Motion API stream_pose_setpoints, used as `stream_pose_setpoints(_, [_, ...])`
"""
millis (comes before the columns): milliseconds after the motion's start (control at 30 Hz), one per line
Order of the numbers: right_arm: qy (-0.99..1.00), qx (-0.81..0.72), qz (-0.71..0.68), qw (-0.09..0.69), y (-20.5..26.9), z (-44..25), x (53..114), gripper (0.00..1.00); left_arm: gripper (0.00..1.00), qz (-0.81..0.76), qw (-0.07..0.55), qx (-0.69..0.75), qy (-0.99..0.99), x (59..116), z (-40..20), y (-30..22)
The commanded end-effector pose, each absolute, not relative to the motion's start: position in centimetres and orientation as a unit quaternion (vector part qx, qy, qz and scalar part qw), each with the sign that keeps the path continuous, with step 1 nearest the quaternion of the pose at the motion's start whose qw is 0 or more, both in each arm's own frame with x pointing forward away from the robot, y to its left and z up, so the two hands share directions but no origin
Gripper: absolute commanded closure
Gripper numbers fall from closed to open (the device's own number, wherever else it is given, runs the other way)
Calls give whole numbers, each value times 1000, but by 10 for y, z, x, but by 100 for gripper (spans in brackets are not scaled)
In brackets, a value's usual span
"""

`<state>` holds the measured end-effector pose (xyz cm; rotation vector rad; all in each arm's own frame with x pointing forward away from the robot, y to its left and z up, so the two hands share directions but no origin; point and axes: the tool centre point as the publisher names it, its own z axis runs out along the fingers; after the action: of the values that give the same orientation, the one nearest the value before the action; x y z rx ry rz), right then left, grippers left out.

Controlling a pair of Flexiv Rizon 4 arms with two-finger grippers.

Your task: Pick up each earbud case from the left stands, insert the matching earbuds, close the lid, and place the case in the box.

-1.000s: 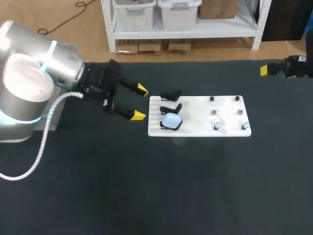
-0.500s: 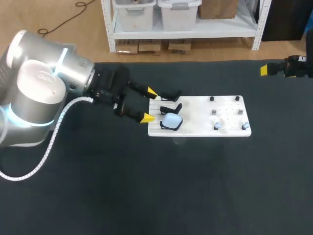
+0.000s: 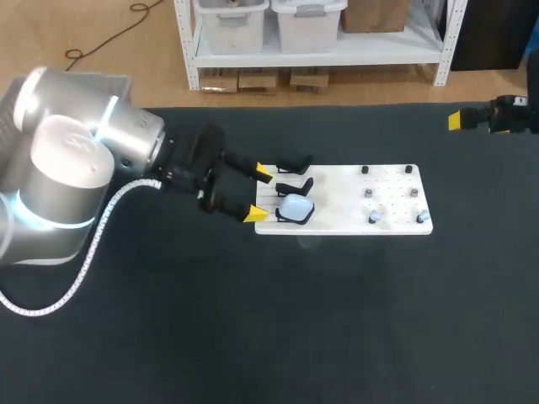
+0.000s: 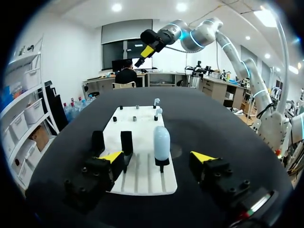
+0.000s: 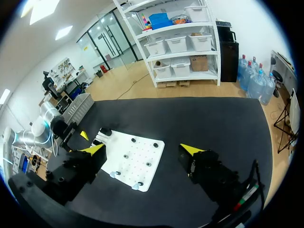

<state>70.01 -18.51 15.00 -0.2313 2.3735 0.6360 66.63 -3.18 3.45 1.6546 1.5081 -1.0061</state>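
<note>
The left gripper (image 3: 260, 194) held its fingers wide just short of the case (image 3: 296, 206) — propped upright on its stand (image 4: 161, 164), likely for easy grasping — while the right gripper (image 5: 142, 150), fingers equally wide, hung well clear.

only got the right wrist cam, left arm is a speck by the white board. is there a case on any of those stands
Observer: Yes, one. The head view shows a pale earbud case in the near stand. The middle stand and far stand are empty.
Operator: are the left jaws on it yet
Observer: No. The left wrist view shows the left jaws open, with the case standing upright ahead of them, untouched.
Operator: how close in is that arm
Observer: In the head view its yellow tips are at the edge of the white board on the stands' side.
</note>
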Motion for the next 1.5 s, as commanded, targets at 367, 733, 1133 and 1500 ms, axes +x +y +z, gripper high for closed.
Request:
stream_pose_setpoints(367, [908, -88, 243, 330, -185, 150, 700, 0, 24, -385, 348, 634, 573, 667, 22, -45])
stream_pose_setpoints(733, [908, -88, 243, 330, -185, 150, 700, 0, 32, -383, 353, 634, 572, 675, 19, -51])
stream_pose_setpoints(1133, [908, -88, 243, 330, -185, 150, 700, 0, 33, -393, 346, 634, 569, 671, 15, -60])
stream_pose_setpoints(1500, [908, -88, 243, 330, -185, 150, 700, 0, 35, -397, 351, 625, 573, 671, 12, -66])
